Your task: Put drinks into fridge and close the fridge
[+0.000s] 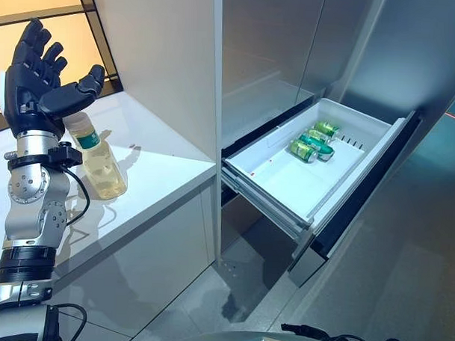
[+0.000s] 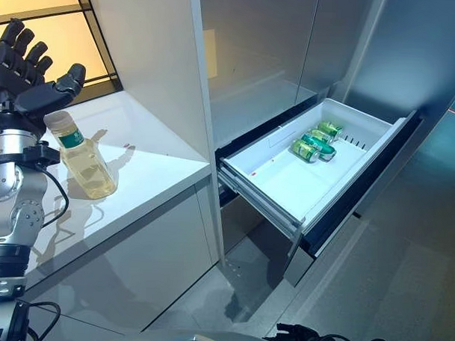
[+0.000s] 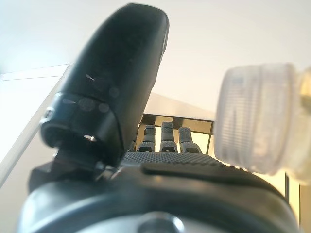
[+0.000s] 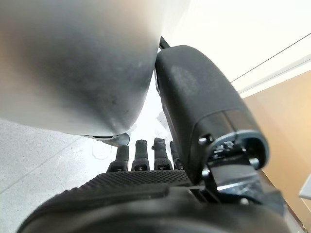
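Observation:
A clear bottle [image 1: 101, 161] of pale yellow drink with a green label and clear cap stands on the white counter [image 1: 160, 176]. My left hand [image 1: 36, 78] is raised just beside it, fingers straight and spread, thumb out, holding nothing. The bottle's cap [image 3: 257, 124] shows close beside the hand in the left wrist view. The white fridge drawer [image 1: 287, 187] is pulled out, with green cans [image 1: 314, 143] lying at its far end. My right hand [image 4: 146, 155] shows in the right wrist view with straight fingers, holding nothing.
A white cabinet wall [image 1: 172, 56] rises between the counter and the fridge. The drawer's dark front panel [image 1: 369, 190] juts out over the grey floor [image 1: 402, 296]. A window [image 1: 38, 14] with a dark frame lies behind the counter.

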